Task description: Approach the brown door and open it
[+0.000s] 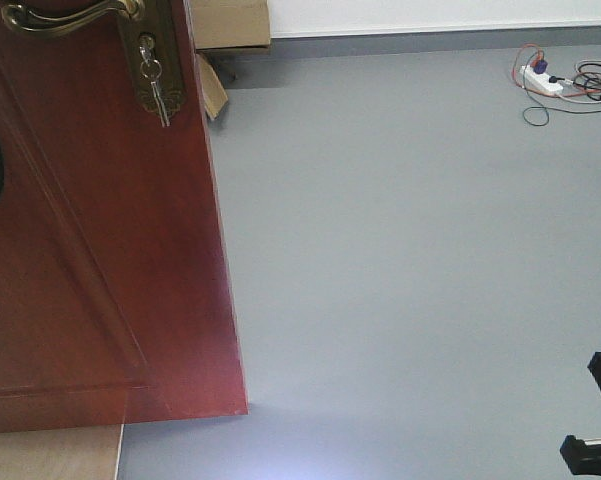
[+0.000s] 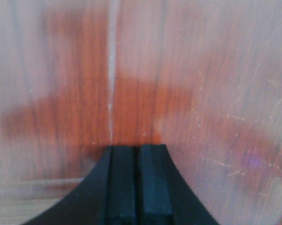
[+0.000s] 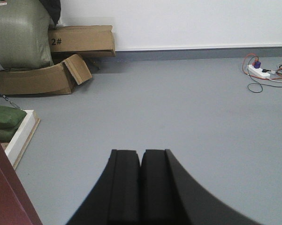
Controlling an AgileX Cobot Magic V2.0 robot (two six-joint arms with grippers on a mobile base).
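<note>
While the glossy reddish-brown wooden door [image 1: 90, 250] is seen ajar at left — left gripper [image 2: 135, 187] close against its panel, right gripper [image 3: 141, 187] over bare floor, both fingers pressed together — a push could glance off the slick wood.

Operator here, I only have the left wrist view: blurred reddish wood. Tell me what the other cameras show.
Observer: In the front view the brown door fills the left side, its brass lever handle at the top.
Operator: Report the lock.
Observer: Keys hang from it, below the lever.
Operator: Right arm status.
Observer: The right gripper is shut, holding nothing, and points across grey floor toward cardboard boxes by the wall.
Operator: Any hazards on the floor.
Observer: A white power strip with tangled cables lies far right, near the wall.
</note>
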